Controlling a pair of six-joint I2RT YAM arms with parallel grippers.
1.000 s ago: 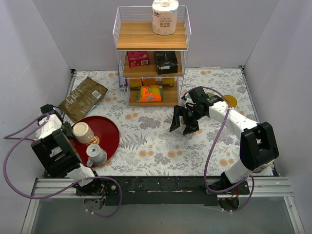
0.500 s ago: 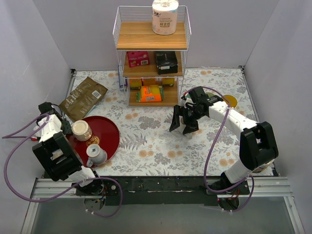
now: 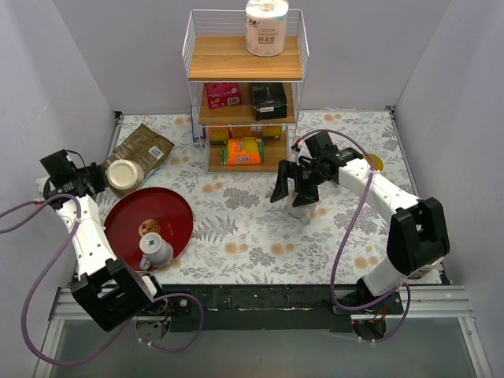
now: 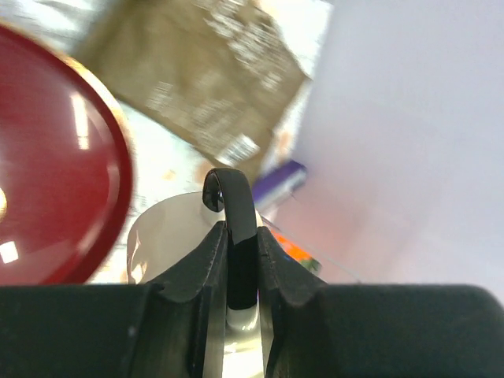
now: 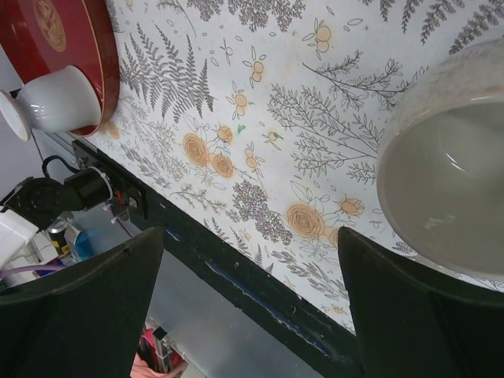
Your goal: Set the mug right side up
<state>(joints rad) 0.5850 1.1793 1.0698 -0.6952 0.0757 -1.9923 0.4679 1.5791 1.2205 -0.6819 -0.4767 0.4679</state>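
Note:
My left gripper (image 3: 96, 180) is shut on the black handle (image 4: 234, 213) of the cream mug (image 3: 123, 175). It holds the mug in the air over the far-left rim of the red tray (image 3: 177, 206), near the brown bag. A round end of the mug faces the top camera; I cannot tell whether it is the mouth or the base. In the left wrist view the jaws pinch the handle and the pale mug body (image 4: 165, 236) sits behind it. My right gripper (image 3: 297, 191) is open and empty above a white mug (image 3: 304, 208), which also shows in the right wrist view (image 5: 449, 181).
A small white cup (image 3: 154, 249) stands on the red tray's near part. A brown coffee bag (image 3: 140, 151) lies at the far left. A wire shelf rack (image 3: 244, 94) with boxes and a paper roll (image 3: 267, 26) stands at the back. Walls close in left and right.
My left arm has lifted the mug off the red tray and carried it up and toward the far left, tilting it. My right gripper has shifted slightly over the white mug.

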